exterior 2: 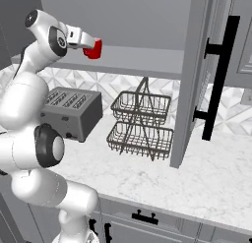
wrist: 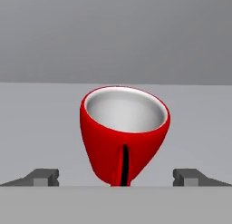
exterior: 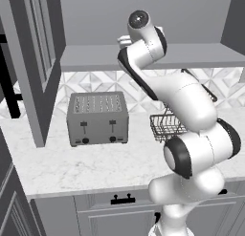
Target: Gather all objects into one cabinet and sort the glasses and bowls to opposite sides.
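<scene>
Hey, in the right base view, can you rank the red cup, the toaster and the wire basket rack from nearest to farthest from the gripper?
1. Red cup: right at the gripper, up at the cabinet shelf.
2. Toaster: below it on the counter, left side.
3. Wire basket rack: on the counter, lower and farther right.

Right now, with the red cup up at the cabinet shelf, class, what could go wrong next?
1. The red cup sits between wide-apart pincer fingertips; whether it is gripped is unclear, so it might tip.
2. Pulling back, the arm passes above the toaster and wire basket; a dropped cup would land there.
3. The open cabinet door stands close by.
</scene>
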Available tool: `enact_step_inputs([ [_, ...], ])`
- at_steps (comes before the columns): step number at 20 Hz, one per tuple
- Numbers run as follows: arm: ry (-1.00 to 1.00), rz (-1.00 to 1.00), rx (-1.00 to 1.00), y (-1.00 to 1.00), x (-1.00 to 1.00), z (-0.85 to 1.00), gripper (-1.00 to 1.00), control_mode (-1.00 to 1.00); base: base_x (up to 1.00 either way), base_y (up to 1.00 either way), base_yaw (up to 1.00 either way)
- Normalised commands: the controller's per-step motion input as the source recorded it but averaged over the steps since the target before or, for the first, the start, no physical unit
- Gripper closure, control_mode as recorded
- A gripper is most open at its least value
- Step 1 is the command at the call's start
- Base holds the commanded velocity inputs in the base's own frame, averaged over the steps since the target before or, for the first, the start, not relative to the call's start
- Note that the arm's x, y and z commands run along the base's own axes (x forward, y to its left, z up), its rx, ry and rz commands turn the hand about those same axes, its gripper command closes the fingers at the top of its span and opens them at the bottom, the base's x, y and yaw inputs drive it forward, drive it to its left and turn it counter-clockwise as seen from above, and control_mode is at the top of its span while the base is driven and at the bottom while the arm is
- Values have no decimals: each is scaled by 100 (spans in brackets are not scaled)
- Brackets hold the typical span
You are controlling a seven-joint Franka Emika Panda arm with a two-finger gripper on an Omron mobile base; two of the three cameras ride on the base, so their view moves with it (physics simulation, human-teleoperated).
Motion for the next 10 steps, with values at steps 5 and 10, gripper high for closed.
enact_step_inputs([
  [5,0,-1,0,0,19,0,100,-100,0,0,0],
  [10,0,0,0,0,16,0,100,-100,0,0,0],
])
